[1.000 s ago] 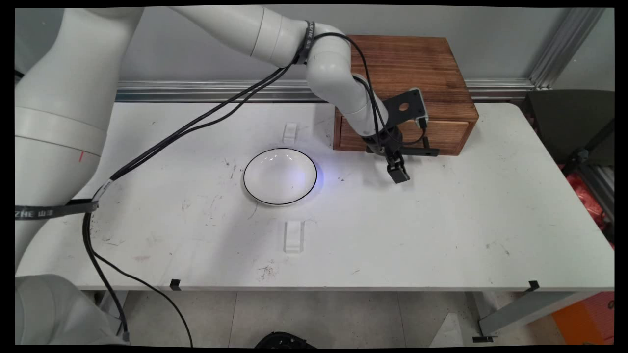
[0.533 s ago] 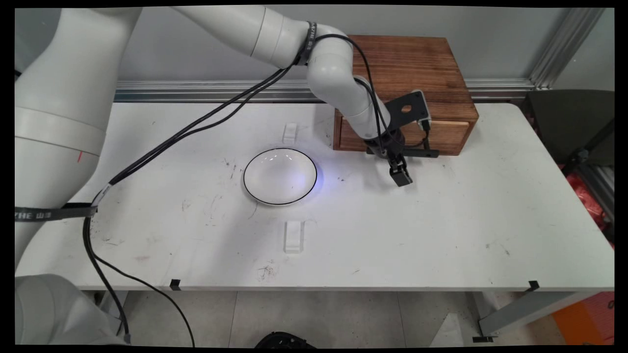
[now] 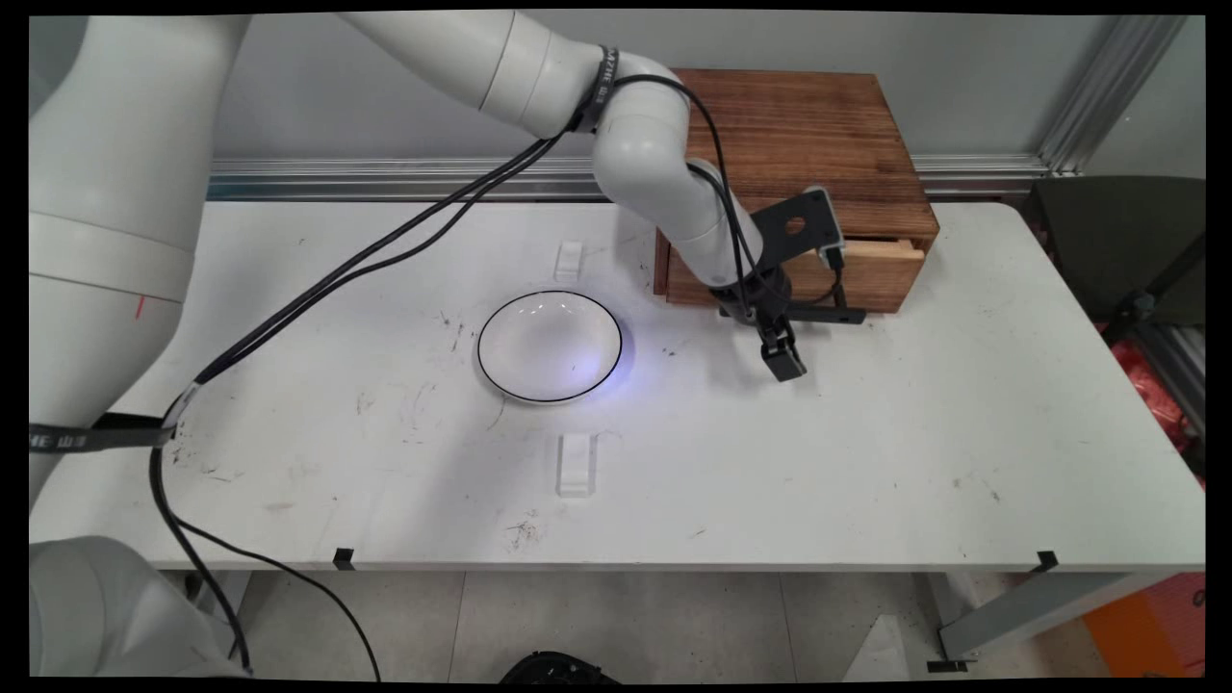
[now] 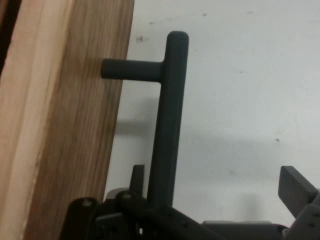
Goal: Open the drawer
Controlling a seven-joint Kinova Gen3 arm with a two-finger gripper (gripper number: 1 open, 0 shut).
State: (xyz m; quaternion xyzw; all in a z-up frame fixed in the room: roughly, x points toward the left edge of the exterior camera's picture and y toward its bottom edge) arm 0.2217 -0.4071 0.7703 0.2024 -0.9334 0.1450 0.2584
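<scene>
My claw (image 4: pixel 215 182) is spread wide astride the black bar handle (image 4: pixel 169 120), bar hard by one finger and not pinched; the drawer (image 3: pixel 871 269) of the wooden box (image 3: pixel 799 125) at the table's (image 3: pixel 866 462) far edge is out just a crack, most travel left.

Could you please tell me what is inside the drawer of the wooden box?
The drawer of the wooden box is pulled out only slightly, showing a pale strip of its side wall. Its inside is hidden under the box top. The claw sits at its black handle.
</scene>
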